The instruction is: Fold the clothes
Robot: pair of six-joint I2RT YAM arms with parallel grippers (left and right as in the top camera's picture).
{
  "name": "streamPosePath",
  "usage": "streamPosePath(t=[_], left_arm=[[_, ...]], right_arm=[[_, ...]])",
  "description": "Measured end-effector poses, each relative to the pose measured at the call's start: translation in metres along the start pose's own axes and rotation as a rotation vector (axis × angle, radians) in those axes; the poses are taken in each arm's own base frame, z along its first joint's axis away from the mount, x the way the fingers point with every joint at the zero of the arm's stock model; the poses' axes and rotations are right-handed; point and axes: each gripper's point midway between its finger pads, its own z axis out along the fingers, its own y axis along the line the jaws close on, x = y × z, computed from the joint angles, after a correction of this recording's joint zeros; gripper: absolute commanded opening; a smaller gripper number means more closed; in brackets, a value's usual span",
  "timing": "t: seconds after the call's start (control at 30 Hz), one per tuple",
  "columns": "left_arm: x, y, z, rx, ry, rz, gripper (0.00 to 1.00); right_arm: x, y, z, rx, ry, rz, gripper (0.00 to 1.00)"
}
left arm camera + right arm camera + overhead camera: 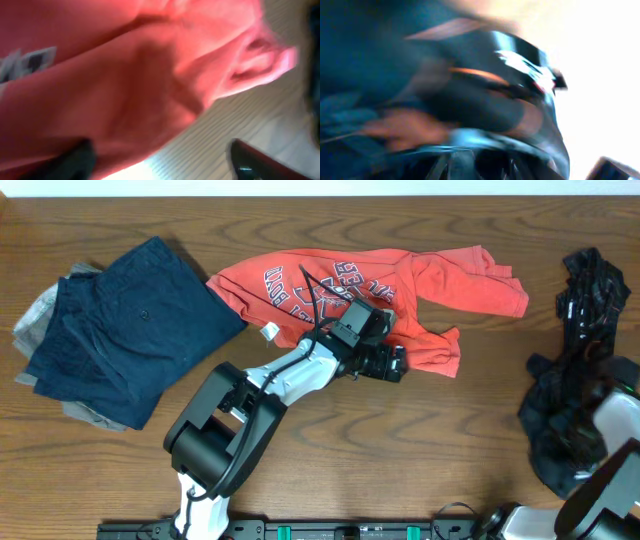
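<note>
A red sweatshirt (440, 280) with white lettering lies crumpled at the table's far middle. My left gripper (385, 363) sits over its lower edge near the right sleeve. In the left wrist view the fingers (165, 165) are wide apart, with the red cloth (125, 75) under the left finger and bare wood by the right one. A black garment (585, 300) is bunched at the right edge around my right arm. The right wrist view is blurred and filled with dark cloth (420, 60). The right gripper's jaws do not show clearly.
Folded navy shorts (130, 320) lie at the left on top of a grey garment (40, 315). The wooden table (400, 450) shows bare wood in front of the sweatshirt.
</note>
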Motion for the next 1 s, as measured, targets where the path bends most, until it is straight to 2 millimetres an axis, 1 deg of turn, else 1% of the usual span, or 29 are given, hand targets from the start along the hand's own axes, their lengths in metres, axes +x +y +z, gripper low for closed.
streamPosePath(t=[0.03, 0.07, 0.13, 0.17, 0.23, 0.3, 0.33, 0.37, 0.4, 0.43, 0.53, 0.63, 0.67, 0.7, 0.77, 0.83, 0.87, 0.9, 0.93, 1.0], left_arm=[[0.004, 0.007, -0.002, -0.027, 0.02, -0.017, 0.5], [0.007, 0.014, -0.004, -0.046, 0.035, -0.034, 0.37], [0.014, 0.032, -0.01, -0.095, 0.077, -0.075, 0.12], [0.017, 0.04, -0.013, -0.109, 0.094, -0.099, 0.06], [0.023, 0.06, -0.023, -0.144, 0.134, -0.146, 0.06], [0.029, 0.077, -0.035, -0.169, 0.171, -0.2, 0.06], [0.033, 0.085, -0.041, -0.182, 0.193, -0.224, 0.06], [0.04, 0.096, -0.051, -0.201, 0.226, -0.261, 0.06], [0.045, 0.103, -0.056, -0.211, 0.244, -0.281, 0.06], [0.052, 0.116, -0.067, -0.229, 0.279, -0.316, 0.06], [0.067, 0.142, -0.09, -0.253, 0.333, -0.389, 0.06], [0.075, 0.169, -0.112, -0.273, 0.344, -0.461, 0.06], [0.077, 0.178, -0.12, -0.287, 0.336, -0.486, 0.13], [0.078, 0.186, -0.126, -0.299, 0.327, -0.501, 0.29], [0.076, 0.2, -0.143, -0.312, 0.285, -0.526, 0.51], [0.067, 0.202, -0.163, -0.311, 0.22, -0.532, 0.7], [0.062, 0.198, -0.17, -0.305, 0.189, -0.518, 0.84], [0.055, 0.191, -0.179, -0.298, 0.153, -0.503, 0.92], [0.051, 0.184, -0.184, -0.289, 0.132, -0.488, 0.93], [0.049, 0.165, -0.194, -0.275, 0.11, -0.467, 0.98]], right_arm=[[-0.001, -0.005, 0.002, -0.003, 0.01, 0.037, 0.4], [-0.002, -0.008, 0.003, -0.017, 0.024, 0.065, 0.4], [-0.003, -0.004, 0.002, -0.07, 0.045, 0.088, 0.41], [-0.005, -0.001, -0.001, -0.097, 0.046, 0.09, 0.42], [-0.013, 0.012, -0.011, -0.176, 0.035, 0.076, 0.43], [-0.022, 0.025, -0.025, -0.254, 0.007, 0.054, 0.43], [-0.028, 0.031, -0.034, -0.295, -0.012, 0.041, 0.43], [-0.035, 0.04, -0.048, -0.349, -0.046, 0.017, 0.43], [-0.039, 0.044, -0.056, -0.377, -0.065, 0.004, 0.43], [-0.044, 0.054, -0.071, -0.434, -0.102, -0.032, 0.43], [-0.043, 0.072, -0.095, -0.519, -0.145, -0.117, 0.44], [-0.029, 0.089, -0.104, -0.564, -0.135, -0.218, 0.45], [-0.023, 0.095, -0.106, -0.573, -0.128, -0.257, 0.46], [-0.019, 0.1, -0.107, -0.581, -0.125, -0.282, 0.46], [-0.013, 0.107, -0.109, -0.587, -0.123, -0.323, 0.47], [-0.008, 0.112, -0.109, -0.588, -0.119, -0.356, 0.48], [-0.007, 0.114, -0.109, -0.588, -0.119, -0.368, 0.48], [-0.006, 0.115, -0.109, -0.589, -0.119, -0.377, 0.49], [-0.005, 0.116, -0.11, -0.589, -0.119, -0.383, 0.49], [-0.004, 0.117, -0.11, -0.589, -0.12, -0.39, 0.49]])
